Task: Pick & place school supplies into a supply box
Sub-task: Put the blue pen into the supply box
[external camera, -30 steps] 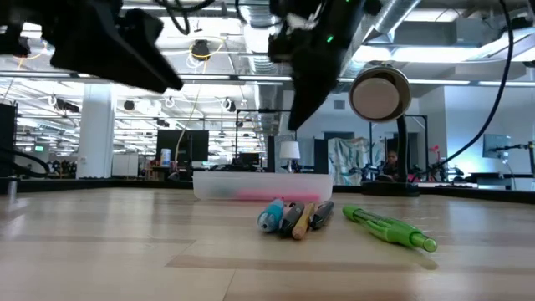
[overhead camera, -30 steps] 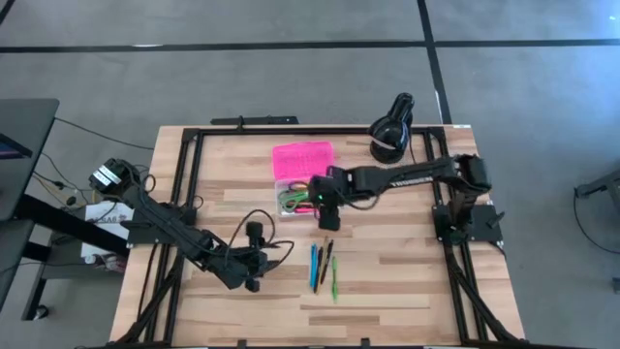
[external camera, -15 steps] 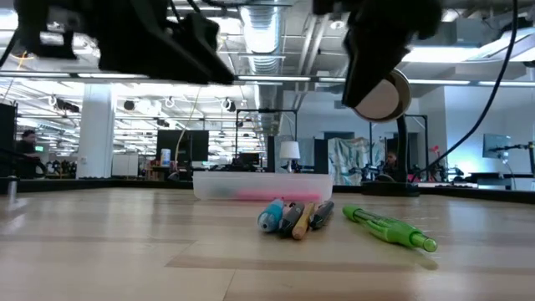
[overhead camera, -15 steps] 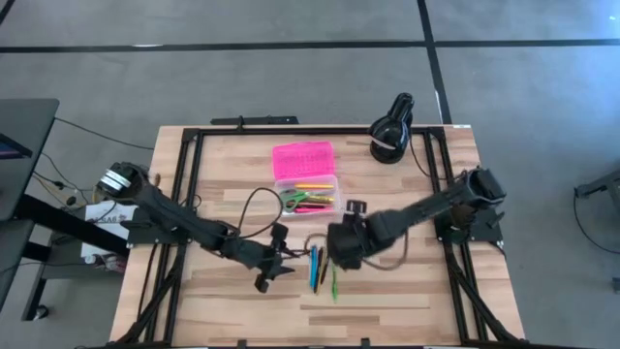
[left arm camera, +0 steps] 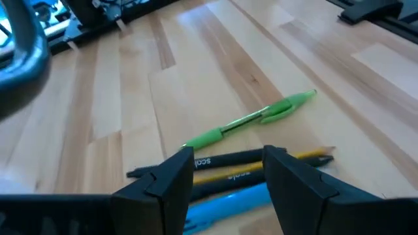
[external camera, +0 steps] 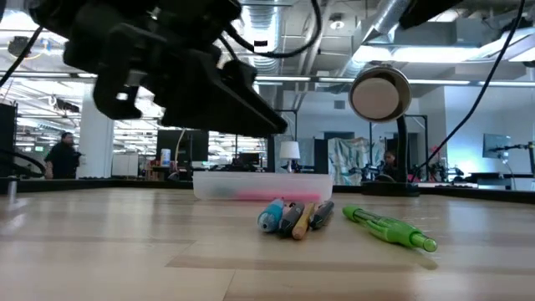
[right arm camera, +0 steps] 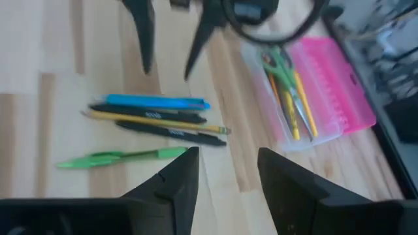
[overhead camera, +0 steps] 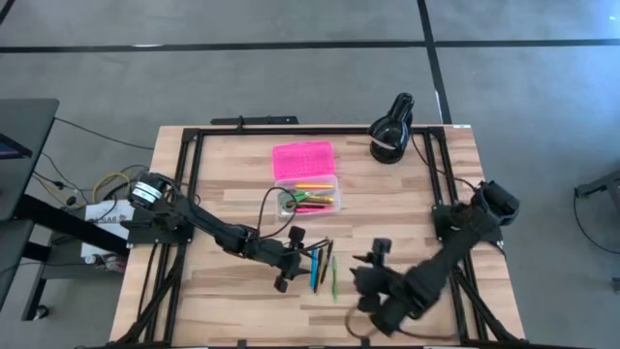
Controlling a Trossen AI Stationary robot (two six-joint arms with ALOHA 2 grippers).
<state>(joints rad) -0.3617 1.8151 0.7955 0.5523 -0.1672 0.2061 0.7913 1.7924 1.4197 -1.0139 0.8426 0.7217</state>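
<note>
The supply box [overhead camera: 306,178] has a clear base and a bright pink lid [overhead camera: 303,158] ridged with fine rows; the loose pens [overhead camera: 322,268] are blue, black, yellow and light green, on a pale striped wood tabletop [overhead camera: 223,165] with a black frame [overhead camera: 191,165]; dark fingers [left arm camera: 171,179]

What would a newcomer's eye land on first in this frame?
Probably the bright pink lid of the supply box, open at the table's far middle with supplies inside. Next, the pens lying loose nearer the front, with the open left gripper hovering beside them.
</note>
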